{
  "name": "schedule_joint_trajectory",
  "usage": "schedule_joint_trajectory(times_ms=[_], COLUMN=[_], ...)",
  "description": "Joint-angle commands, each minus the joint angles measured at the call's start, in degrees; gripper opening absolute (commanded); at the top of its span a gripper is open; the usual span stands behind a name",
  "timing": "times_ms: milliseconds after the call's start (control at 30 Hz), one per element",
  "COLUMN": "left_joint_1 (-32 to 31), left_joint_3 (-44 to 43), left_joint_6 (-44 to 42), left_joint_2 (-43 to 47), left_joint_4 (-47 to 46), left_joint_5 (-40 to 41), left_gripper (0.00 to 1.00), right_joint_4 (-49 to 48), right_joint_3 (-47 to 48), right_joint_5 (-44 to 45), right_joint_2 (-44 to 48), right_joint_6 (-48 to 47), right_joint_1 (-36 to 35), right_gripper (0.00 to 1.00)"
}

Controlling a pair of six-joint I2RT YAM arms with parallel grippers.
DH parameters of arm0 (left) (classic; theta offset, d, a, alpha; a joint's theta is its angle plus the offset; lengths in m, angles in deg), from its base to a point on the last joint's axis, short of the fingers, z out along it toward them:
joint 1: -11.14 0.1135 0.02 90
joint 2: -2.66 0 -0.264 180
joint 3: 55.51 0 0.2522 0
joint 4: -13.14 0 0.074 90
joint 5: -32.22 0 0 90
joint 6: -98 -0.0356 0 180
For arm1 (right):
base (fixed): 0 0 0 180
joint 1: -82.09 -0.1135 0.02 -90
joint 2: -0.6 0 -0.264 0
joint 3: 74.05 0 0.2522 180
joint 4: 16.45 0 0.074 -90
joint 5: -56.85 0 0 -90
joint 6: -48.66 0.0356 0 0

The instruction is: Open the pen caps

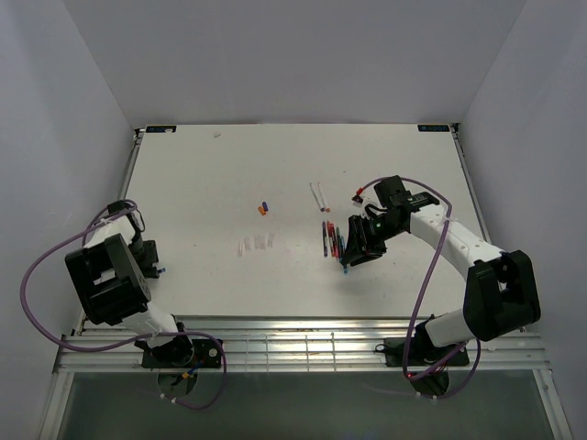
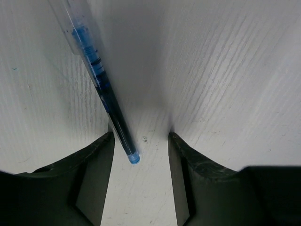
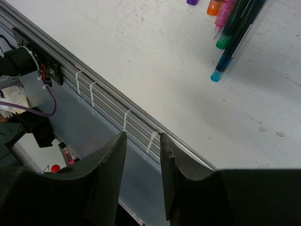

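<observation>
Jaws of the left gripper (image 2: 141, 141) stand apart with a blue pen (image 2: 101, 84) between them, not yet clamped on it. The pen's long axis runs from the gap away up and to the left in the wrist view, close against one finger. Its small blue cap (image 2: 134, 158), if that tip piece is one, lies at the gripper's end. The right gripper (image 3: 142, 139), narrowly parted and empty, hangs near the other pens (image 1: 332, 238), well apart from it.

No legible text; the dark stickers (image 1: 435, 127) at the table's (image 1: 202, 183) far corners are too small.
</observation>
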Motion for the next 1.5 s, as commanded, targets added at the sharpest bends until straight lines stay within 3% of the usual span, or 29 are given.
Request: schedule_joint_trajectory(times_ms=[0, 233, 333, 367, 667, 867, 1000, 1233, 1300, 1400, 1467], left_joint_1=[0.2, 0.2, 0.2, 0.2, -2.1, -9.9, -18.5, -24.4, -29.4, -34.4, -36.1], left_joint_3=[3.5, 5.7, 6.5, 5.2, -5.0, -12.4, -20.2, -18.9, -18.1, -15.1, -10.4], left_joint_6=[0.1, -0.8, -3.9, -7.0, -11.4, -11.3, -15.3, -18.7, -19.7, -22.1, -22.9], left_joint_2=[-2.4, -1.7, -1.7, -2.5, -3.9, -6.0, -6.2, 0.8, 2.9, 6.9, 10.2], left_joint_4=[-0.7, -0.5, -2.4, -3.2, -3.5, -5.9, -7.0, -11.5, -13.1, -17.7, -24.8], left_joint_5=[0.3, 1.8, 1.9, 1.5, -7.6, -15.4, -21.1, -27.7, -28.6, -33.5, -41.2], left_gripper=[0.58, 0.39, 0.14, 0.0, 0.0, 0.0, 0.0, 0.0, 0.0, 0.0, 0.0], right_joint_4=[0.2, 0.7, 0.9, 1.0, 1.7, -1.9, -3.5, -4.3, -4.2, -4.4, -5.1], right_joint_3=[1.5, 2.6, 2.9, 3.0, 4.1, 2.0, 2.5, 5.6, 6.3, 7.6, 8.3], right_joint_5=[0.2, 1.3, 2.0, 2.7, 4.1, 2.1, 1.2, -2.5, -2.7, -3.8, -4.6], right_joint_2=[0.7, 2.1, 3.2, 4.0, 7.2, 7.3, 6.8, 4.5, 3.4, 2.3, 1.9], right_joint_6=[-0.7, -0.6, -0.3, 0.0, 1.9, 4.6, 6.9, 9.0, 8.9, 9.7, 10.3], right_joint_1=[-0.2, -0.2, -0.2, -0.2, -0.3, -0.3, -0.2, -0.3, -0.2, -0.2, -0.2], right_gripper=[0.41, 0.41, 0.41, 0.41, 0.41, 0.41, 0.41, 0.42, 0.42, 0.42, 0.42])
